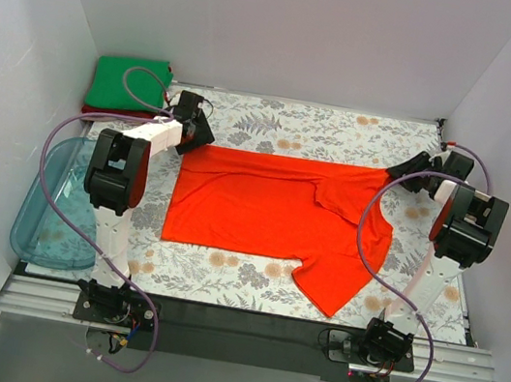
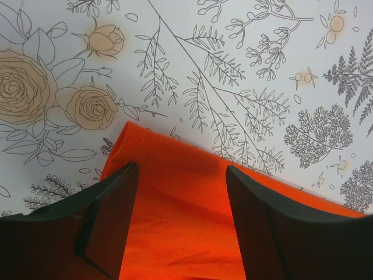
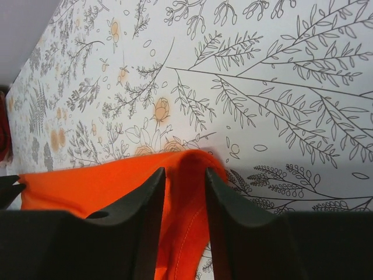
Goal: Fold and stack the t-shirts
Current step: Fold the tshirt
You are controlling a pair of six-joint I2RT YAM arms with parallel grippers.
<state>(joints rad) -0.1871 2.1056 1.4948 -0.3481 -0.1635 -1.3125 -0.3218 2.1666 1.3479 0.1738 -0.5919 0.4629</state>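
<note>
The bright orange-red t-shirt (image 1: 262, 212) lies flat on the flowered table, with one sleeve spread toward the near right. My left gripper (image 1: 197, 132) hovers over its far left corner (image 2: 175, 221); the jaws (image 2: 180, 168) stand wide apart, with cloth lying loose below them. At the far right corner is my right gripper (image 1: 401, 168). Its jaws (image 3: 185, 171) stand a little apart, either side of a raised ridge of the orange cloth (image 3: 87, 186). A folded green t-shirt (image 1: 131, 84) rests on a dark red one (image 1: 93, 109) at the far left corner.
A clear blue plastic tub (image 1: 52, 206) sits on the table's left edge beside the left arm. White walls close in on the left, the back and the right. The flowered table cover (image 1: 296, 124) shows bare beyond the shirt and along the near edge.
</note>
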